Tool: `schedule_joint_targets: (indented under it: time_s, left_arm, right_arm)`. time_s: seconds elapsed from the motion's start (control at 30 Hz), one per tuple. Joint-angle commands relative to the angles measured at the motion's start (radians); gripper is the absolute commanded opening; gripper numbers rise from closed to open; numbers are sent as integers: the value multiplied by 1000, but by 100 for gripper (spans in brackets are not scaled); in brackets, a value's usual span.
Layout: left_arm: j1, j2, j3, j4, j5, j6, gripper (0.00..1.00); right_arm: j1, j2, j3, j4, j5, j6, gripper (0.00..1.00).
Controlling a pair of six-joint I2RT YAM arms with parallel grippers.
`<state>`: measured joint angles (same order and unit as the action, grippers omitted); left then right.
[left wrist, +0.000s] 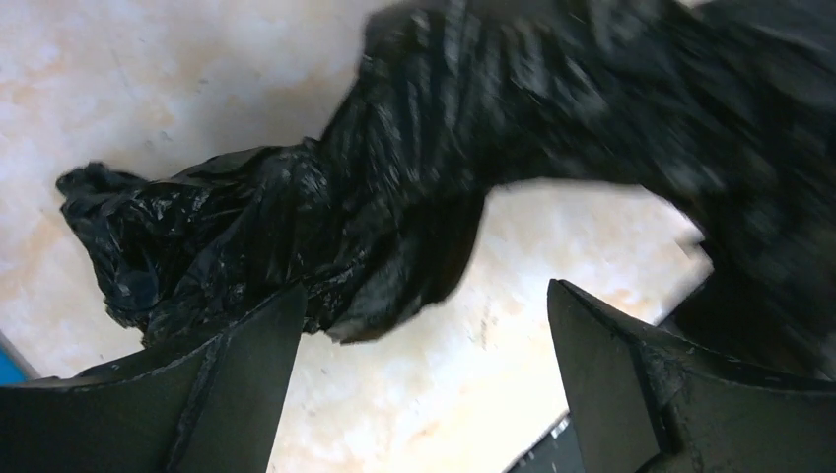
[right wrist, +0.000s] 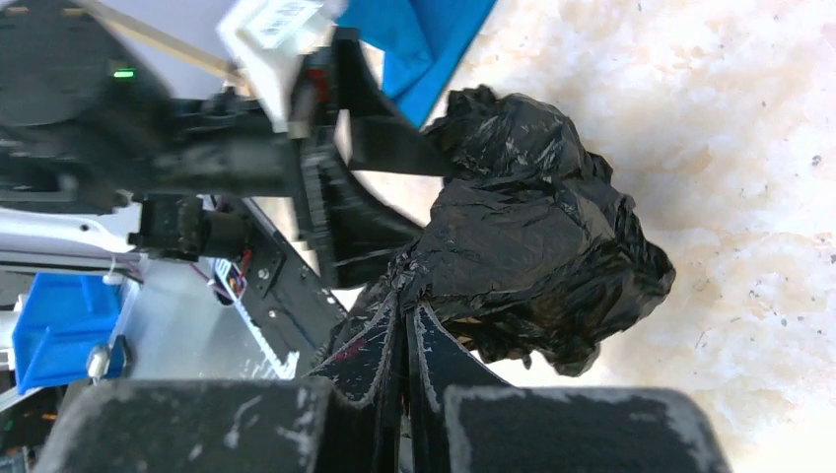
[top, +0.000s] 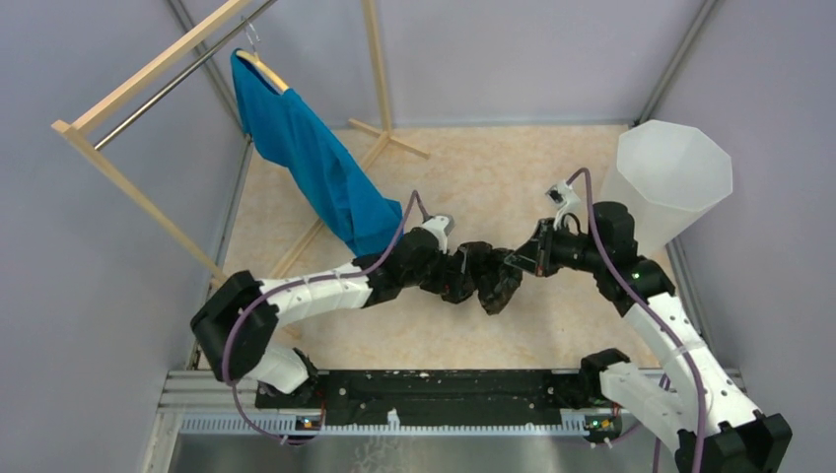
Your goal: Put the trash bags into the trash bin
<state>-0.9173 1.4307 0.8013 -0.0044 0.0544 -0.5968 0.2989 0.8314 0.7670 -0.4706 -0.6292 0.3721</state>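
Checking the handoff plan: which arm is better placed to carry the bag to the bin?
Right. The right gripper is shut on the trash bag, and the trash bin stands beside that arm. The left gripper is open and farther away.

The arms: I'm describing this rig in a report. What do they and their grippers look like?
The left arm and right arm have white link shells, black joints and black bases, with a purple cable looping along each. The left gripper and right gripper have flat, black, tapering fingers, scuffed pale along the edges.
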Motion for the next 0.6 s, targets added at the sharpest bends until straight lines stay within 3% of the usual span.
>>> schedule_joint_targets:
  time_s: [0.0, 0.07, 0.13, 0.2, 0.33, 0.37, 0.57]
  left_arm:
    - [0, 126, 104, -25, -131, 22, 99]
    - [0, 167, 124, -33, -143, 27, 99]
    - [0, 172, 116, -33, -195, 31, 91]
    - [6, 156, 106, -53, -267, 33, 76]
    - [39, 100, 92, -112, -319, 50, 33]
    - [42, 68, 83, -121, -322, 54, 27]
    - [43, -221, -37, -140, -259, 78, 21]
  right_arm:
    - [0, -38, 83, 35, -61, 36, 0]
    - [0, -54, 102, 31, -70, 42, 0]
    - [1, -72, 116, 30, -67, 48, 0]
    - [0, -90, 131, 12, -40, 41, 0]
    - [0, -127, 163, -26, 33, 18, 0]
    - [-1, -135, 172, -35, 52, 6, 0]
    - [1, -149, 209, -141, 309, -58, 0]
